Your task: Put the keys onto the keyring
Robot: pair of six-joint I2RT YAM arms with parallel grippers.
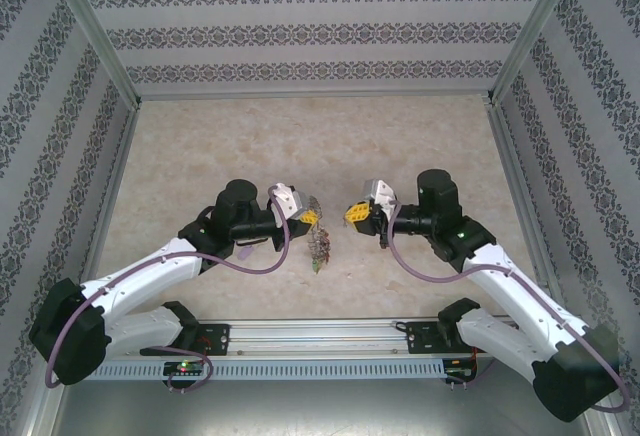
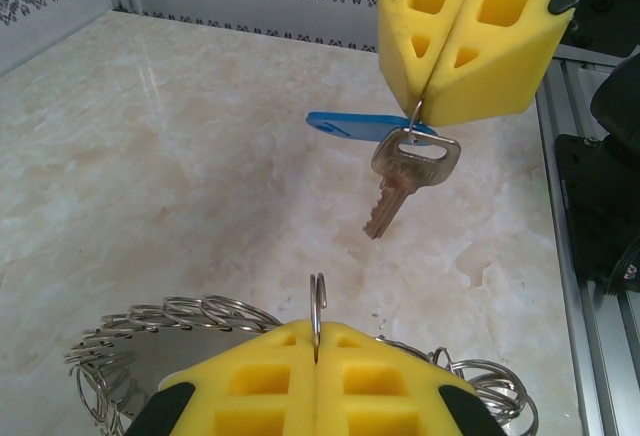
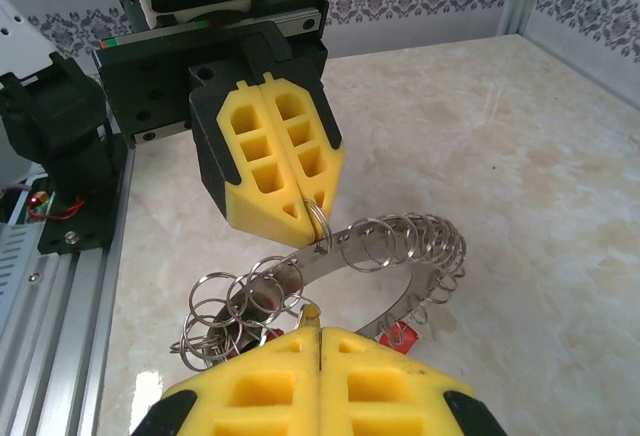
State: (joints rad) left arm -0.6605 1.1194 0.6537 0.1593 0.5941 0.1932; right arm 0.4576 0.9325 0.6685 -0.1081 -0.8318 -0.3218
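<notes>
My left gripper (image 2: 317, 334) is shut on one small wire loop (image 2: 317, 301) of the keyring (image 3: 400, 256), a grey metal band fringed with loops. The keyring hangs tilted below that gripper (image 1: 310, 218). Facing it a short gap away, my right gripper (image 2: 425, 106) is shut on a little split ring. A metal key (image 2: 405, 181) with a blue tag (image 2: 345, 126) dangles from that ring. In the right wrist view my right gripper (image 3: 320, 334) is closed, with the left gripper (image 3: 308, 206) opposite. Red key heads (image 3: 400, 336) hang on the keyring's near side.
The arms meet over the near middle of the beige marble-look table (image 1: 300, 146). Patterned walls enclose the back and sides. The aluminium rail (image 1: 320, 331) with the arm bases runs along the near edge.
</notes>
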